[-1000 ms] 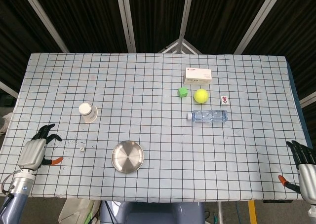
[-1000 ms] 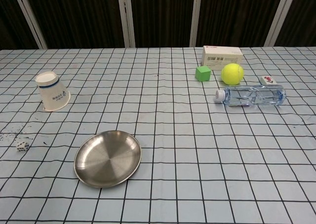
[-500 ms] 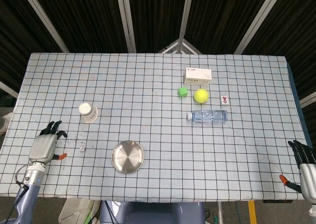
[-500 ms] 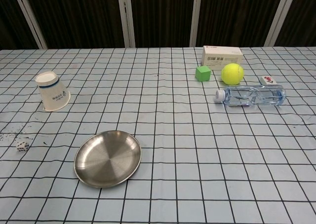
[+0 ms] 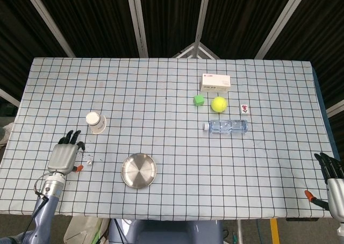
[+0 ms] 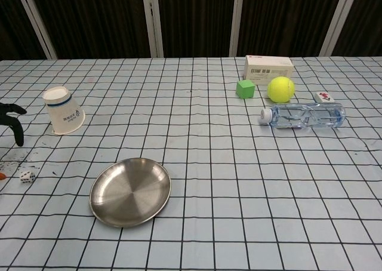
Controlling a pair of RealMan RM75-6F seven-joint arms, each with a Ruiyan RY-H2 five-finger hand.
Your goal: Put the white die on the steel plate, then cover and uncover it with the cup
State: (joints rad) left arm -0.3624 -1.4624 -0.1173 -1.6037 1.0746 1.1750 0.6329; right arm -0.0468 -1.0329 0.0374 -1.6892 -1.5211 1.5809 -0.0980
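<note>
The small white die (image 5: 90, 162) (image 6: 25, 176) lies on the checked cloth, left of the round steel plate (image 5: 138, 170) (image 6: 130, 191). A white paper cup (image 5: 96, 122) (image 6: 62, 110) stands mouth-down behind the die. My left hand (image 5: 64, 155) hovers just left of the die, fingers spread and holding nothing; only its dark fingertips (image 6: 13, 125) show at the chest view's left edge. At the table's front right corner my right hand (image 5: 332, 185) hovers open and holds nothing.
At the back right are a white box (image 5: 215, 82) (image 6: 268, 68), a green cube (image 5: 199, 100) (image 6: 245, 89), a yellow tennis ball (image 5: 219, 104) (image 6: 280, 89), a lying water bottle (image 5: 227, 127) (image 6: 303, 116) and a small tile (image 5: 244, 108) (image 6: 323, 96).
My left hand has moved right toward the die and its fingertips now enter the chest view. The right hand has barely shifted. Die, cup and plate have not moved.
</note>
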